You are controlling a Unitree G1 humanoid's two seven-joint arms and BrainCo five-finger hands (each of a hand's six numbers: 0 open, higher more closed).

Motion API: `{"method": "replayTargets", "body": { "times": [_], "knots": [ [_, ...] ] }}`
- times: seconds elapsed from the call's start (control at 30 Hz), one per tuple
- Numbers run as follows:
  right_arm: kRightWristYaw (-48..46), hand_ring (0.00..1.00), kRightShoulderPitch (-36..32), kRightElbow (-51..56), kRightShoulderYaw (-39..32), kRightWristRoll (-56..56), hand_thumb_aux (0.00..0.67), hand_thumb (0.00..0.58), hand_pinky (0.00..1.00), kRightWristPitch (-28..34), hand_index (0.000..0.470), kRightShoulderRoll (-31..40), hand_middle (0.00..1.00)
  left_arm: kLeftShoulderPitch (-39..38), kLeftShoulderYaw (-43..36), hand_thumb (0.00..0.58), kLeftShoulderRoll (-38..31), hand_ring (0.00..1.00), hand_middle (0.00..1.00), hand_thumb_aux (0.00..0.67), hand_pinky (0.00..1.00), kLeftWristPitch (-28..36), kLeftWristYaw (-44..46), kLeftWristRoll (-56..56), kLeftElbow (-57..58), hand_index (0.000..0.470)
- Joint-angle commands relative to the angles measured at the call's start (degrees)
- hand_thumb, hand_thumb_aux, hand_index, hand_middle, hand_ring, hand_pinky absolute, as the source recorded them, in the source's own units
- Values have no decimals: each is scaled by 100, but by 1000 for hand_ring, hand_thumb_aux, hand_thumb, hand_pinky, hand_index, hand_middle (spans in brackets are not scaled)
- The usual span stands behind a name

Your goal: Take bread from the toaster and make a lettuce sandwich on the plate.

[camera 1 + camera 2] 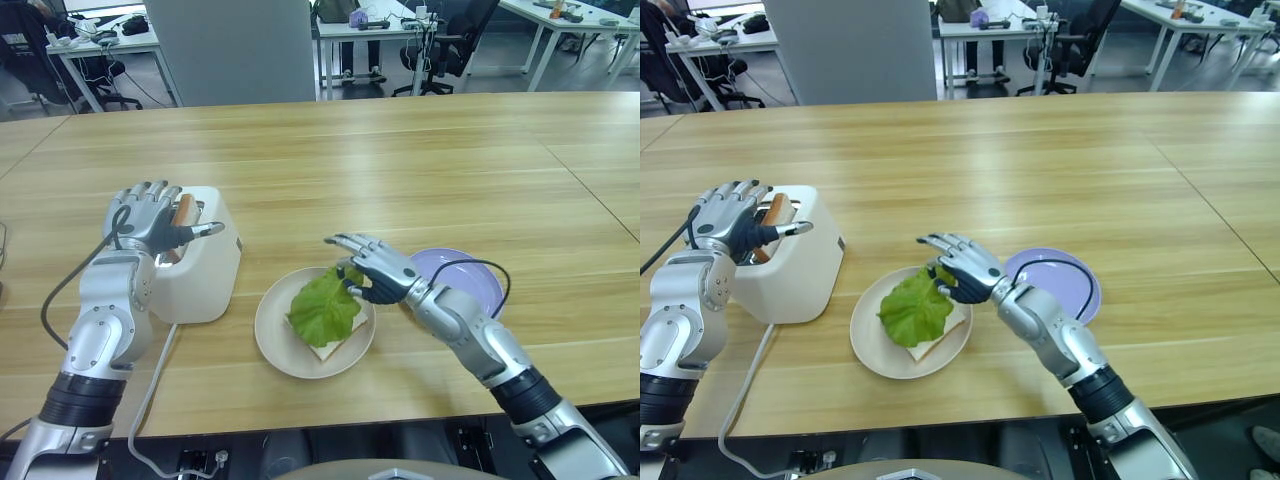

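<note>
Bread (184,209), stiff but crumbly, suits the top-edge hold the left hand (145,220) closes on; right hand (380,268), thumb against index finger, pinches limp lettuce's (322,308) two-o'clock edge.

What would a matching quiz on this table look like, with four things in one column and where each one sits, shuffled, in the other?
Things:
1. lettuce leaf
2. toaster
3. purple plate
4. left robot hand

Places:
A. right of the beige plate
B. at the top of the toaster, by the toast sticking out
C. on the bread slice on the beige plate
D. left of the beige plate

Pairs: 1-C, 2-D, 3-A, 4-B.
</note>
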State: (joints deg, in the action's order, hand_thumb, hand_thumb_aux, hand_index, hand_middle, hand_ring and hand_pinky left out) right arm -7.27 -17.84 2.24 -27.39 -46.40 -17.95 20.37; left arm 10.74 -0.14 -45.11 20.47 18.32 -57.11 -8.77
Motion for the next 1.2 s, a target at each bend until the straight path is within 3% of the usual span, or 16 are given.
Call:
{"method": "replayTargets", "body": {
  "times": [0.03, 0.37, 0.83, 0.9, 0.93, 0.97, 1.0, 1.03, 1.07, 1.17, 1.2],
  "knots": [
    [96, 0, -158, 625, -218, 32, 670, 580, 0, -153, 460, -170, 0, 63, -119, 0, -63, 0, 0, 0, 0, 110, 157, -97, 266, 0],
    [538, 0, -464, 2004, -602, -120, 670, 580, 0, -415, 460, -489, 0, 186, -164, 0, -44, 0, 0, 0, 0, 258, 139, -97, 558, 0],
    [1484, 0, -788, 2563, -671, -539, 670, 580, 0, -183, 460, -438, 0, 487, -375, 0, 215, 0, 0, 0, 0, 265, 32, 341, 1517, 0],
    [1652, 0, -811, 2525, -648, -604, 670, 580, 0, -90, 460, -445, 0, 505, -361, 271, 230, 0, 0, 181, 0, 240, 9, 457, 1569, 124],
    [1725, 0, -815, 2493, -643, -636, 670, 580, 0, -40, 460, -446, 0, 520, -345, 441, 251, 0, 0, 342, 0, 215, -17, 539, 1585, 235],
    [1789, 0, -815, 2467, -639, -659, 670, 580, 0, 1, 460, -447, 0, 533, -344, 441, 263, 0, 0, 342, 0, 191, -35, 603, 1596, 235],
    [1836, 0, -812, 2438, -645, -688, 620, 577, 0, 34, 426, -443, 0, 544, -325, 575, 287, 0, 0, 610, 0, 169, -67, 684, 1596, 419],
    [1878, 0, -806, 2412, -653, -721, 620, 577, 0, 78, 426, -438, 0, 564, -305, 575, 315, 0, 0, 610, 0, 151, -113, 761, 1591, 419],
    [1901, 0, -803, 2393, -665, -747, 0, 0, 0, 112, 0, -433, 0, 578, -288, 580, 332, 0, 0, 670, 0, 137, -162, 816, 1582, 460],
    [1929, 0, -799, 2342, -692, -779, 0, 0, 0, 156, 0, -413, 0, 613, -227, 580, 366, 0, 0, 670, 0, 86, -288, 996, 1555, 460],
    [1929, 0, -790, 2297, -698, -792, 0, 0, 0, 173, 0, -395, 0, 627, -199, 580, 380, 322, 322, 670, 322, 63, -342, 1059, 1543, 460]
  ]
}}
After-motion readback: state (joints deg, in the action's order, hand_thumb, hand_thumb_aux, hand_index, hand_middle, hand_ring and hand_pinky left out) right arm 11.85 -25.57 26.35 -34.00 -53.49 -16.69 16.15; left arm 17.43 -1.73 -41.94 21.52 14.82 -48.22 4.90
